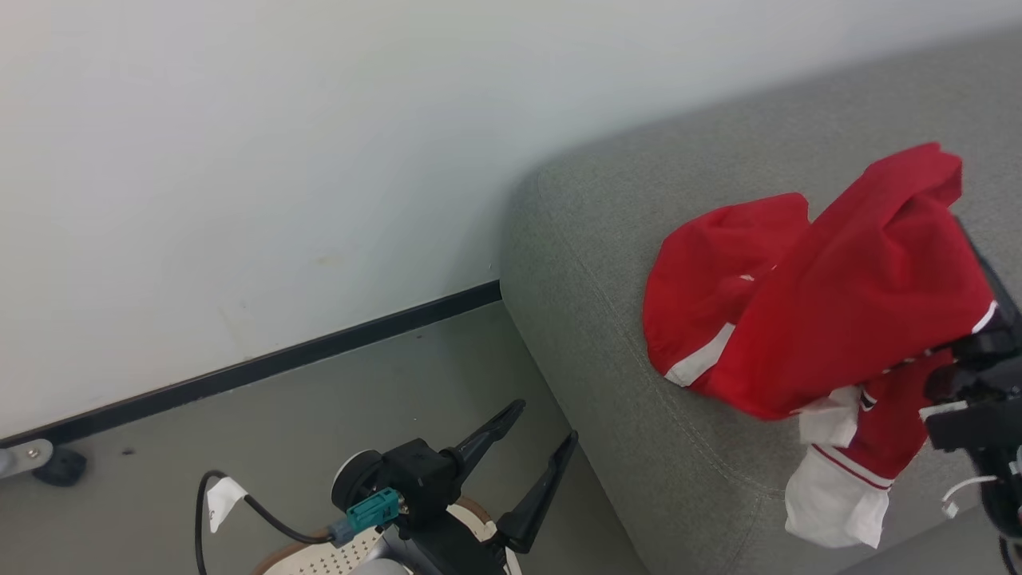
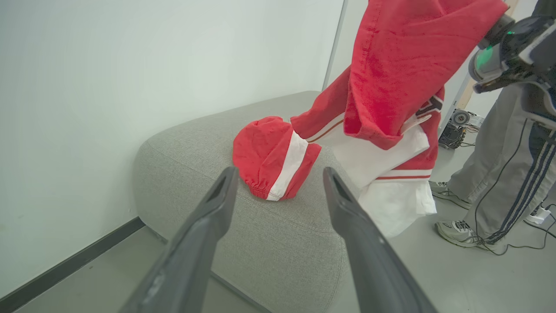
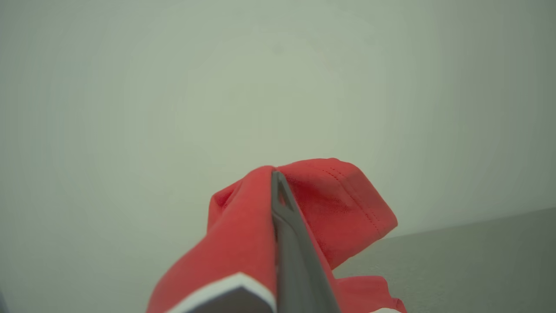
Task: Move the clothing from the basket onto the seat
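Head view: one clothing (image 1: 862, 303) item pinched in closed right gripper (image 3: 278, 178), raised over seat (image 1: 607, 335), far right, one end resting on it. Not yet released. Left gripper (image 1: 546, 419) spread wide, empty, near left by basket (image 1: 335, 559). Basket contents hidden, remainder unknown. Transfer judged partway.

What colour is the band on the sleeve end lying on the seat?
White band on red clothing; clearest in the left wrist view.

A bare lab or test room: plain white wall (image 1: 239, 160), black skirting strip (image 1: 263, 363), smooth grey floor (image 1: 319, 415), one seat (image 1: 607, 239) standing alone, and a person (image 2: 512, 174) in trainers standing close by.
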Motion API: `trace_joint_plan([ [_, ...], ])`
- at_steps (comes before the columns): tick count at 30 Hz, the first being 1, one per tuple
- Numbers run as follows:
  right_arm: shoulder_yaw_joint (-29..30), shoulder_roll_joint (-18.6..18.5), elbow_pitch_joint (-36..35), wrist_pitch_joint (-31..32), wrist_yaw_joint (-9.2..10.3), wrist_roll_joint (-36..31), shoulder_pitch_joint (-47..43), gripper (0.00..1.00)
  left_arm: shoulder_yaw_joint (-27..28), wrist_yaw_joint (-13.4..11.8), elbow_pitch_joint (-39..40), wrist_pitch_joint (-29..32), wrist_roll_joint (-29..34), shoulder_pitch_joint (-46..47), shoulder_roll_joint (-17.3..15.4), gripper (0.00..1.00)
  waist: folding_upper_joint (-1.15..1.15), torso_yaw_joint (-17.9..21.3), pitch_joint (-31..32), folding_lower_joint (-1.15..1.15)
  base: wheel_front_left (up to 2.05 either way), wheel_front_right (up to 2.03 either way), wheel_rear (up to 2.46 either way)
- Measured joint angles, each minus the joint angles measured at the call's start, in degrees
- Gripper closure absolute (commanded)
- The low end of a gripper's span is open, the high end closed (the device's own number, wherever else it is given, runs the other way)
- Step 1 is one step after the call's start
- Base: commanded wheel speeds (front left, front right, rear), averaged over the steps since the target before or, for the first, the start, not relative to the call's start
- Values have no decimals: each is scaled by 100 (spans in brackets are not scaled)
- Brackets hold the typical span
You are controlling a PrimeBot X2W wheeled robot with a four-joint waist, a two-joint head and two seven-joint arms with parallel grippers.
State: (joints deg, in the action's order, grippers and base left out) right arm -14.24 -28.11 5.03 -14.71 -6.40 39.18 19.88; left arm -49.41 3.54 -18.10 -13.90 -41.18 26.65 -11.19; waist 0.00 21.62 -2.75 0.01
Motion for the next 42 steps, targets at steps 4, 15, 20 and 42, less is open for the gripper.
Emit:
trace_joint_plan([
  [4, 229, -246, -12, 0, -16, 1, 456, 100, 0, 0, 16, 1, 3, 23, -24, 0, 0, -56, -116, 0, 0, 0, 0],
  [15, 580, -983, 1287, -1, -67, 175, 2084, 100, -20, 0, 175, 127, 193, 294, -111, 0, 0, -237, -585, 0, 0, 0, 0],
  [20, 414, -1202, 1801, -1, -67, 224, 2577, 100, -27, 0, 244, 181, 214, 432, -132, 0, 0, -359, -850, 0, 0, 0, 0],
  [42, -80, -1538, 3858, 58, -68, 147, 3900, 100, 146, -3, 622, 323, 347, 999, -397, 0, 1, -989, -2195, 0, 0, 0, 0],
])
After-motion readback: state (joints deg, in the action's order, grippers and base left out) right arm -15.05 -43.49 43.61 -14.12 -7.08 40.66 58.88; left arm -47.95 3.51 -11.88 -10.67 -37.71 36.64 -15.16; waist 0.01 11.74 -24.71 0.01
